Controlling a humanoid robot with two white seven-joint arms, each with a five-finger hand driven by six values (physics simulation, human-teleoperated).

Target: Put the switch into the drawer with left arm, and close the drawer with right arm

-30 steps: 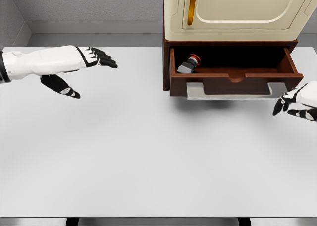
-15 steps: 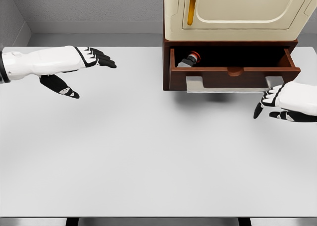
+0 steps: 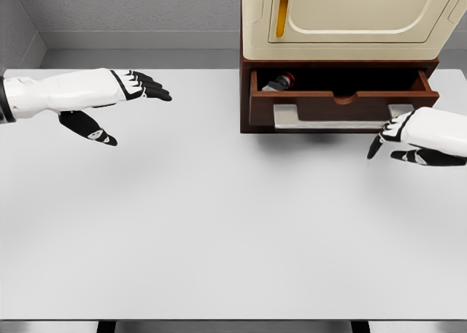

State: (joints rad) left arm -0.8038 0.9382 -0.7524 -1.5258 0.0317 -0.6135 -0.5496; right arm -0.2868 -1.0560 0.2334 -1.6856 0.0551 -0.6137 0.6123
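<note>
Head view: the switch [image 3: 278,82] lay inside the drawer [image 3: 343,105], at its left end, grey body with a red cap, mostly hidden behind the drawer's front panel. The drawer stood partly open under the cream cabinet [image 3: 350,19], and a pale grey handle plate ran below its brown front. The right hand [image 3: 408,136] was just beside the drawer's right front corner, fingers loosely bent and pointing left, with nothing in its grasp; whether it touched the front could not be told. The left hand [image 3: 124,99] hovered well apart from the drawer over the left side of the table [image 3: 219,223], fingers stretched out toward the right, thumb hanging below, holding nothing. Its white forearm came in from the left edge. A grey wall rose behind the table.
</note>
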